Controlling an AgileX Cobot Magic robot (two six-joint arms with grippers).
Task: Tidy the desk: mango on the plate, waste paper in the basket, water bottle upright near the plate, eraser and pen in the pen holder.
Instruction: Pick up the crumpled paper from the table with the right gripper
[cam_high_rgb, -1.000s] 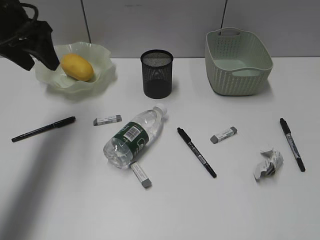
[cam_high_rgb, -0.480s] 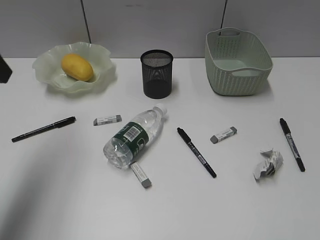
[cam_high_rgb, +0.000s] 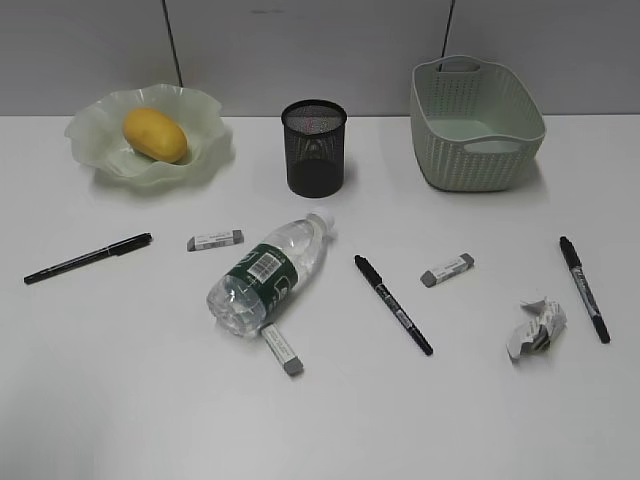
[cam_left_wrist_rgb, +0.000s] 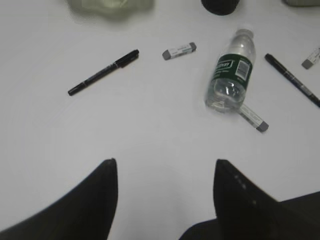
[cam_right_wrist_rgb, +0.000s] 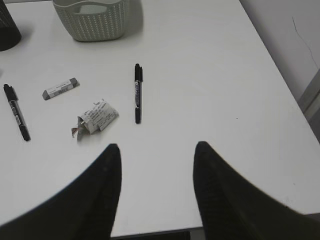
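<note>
The mango (cam_high_rgb: 155, 135) lies in the ruffled green plate (cam_high_rgb: 207, 108) at the back left. On its side mid-desk is the water bottle (cam_high_rgb: 268, 275) (cam_left_wrist_rgb: 230, 77). Three erasers (cam_high_rgb: 215, 240) (cam_high_rgb: 447, 270) (cam_high_rgb: 282, 350) and three pens (cam_high_rgb: 88, 258) (cam_high_rgb: 393, 304) (cam_high_rgb: 584, 288) are scattered about. The waste paper (cam_high_rgb: 535, 327) (cam_right_wrist_rgb: 95, 117) sits front right. The pen holder (cam_high_rgb: 314, 147) and the basket (cam_high_rgb: 475, 125) stand at the back. My left gripper (cam_left_wrist_rgb: 165, 162) and right gripper (cam_right_wrist_rgb: 157, 146) hang open over bare desk, holding nothing; neither shows in the exterior view.
In the right wrist view the desk's (cam_right_wrist_rgb: 210, 75) front edge runs just under the right gripper, and its right edge lies close by, with a wall beyond. A grey panel wall backs the desk.
The left arm, which hung beside the plate a second ago, has drawn off to the left and out of the exterior view. Nothing on the desk has moved.
</note>
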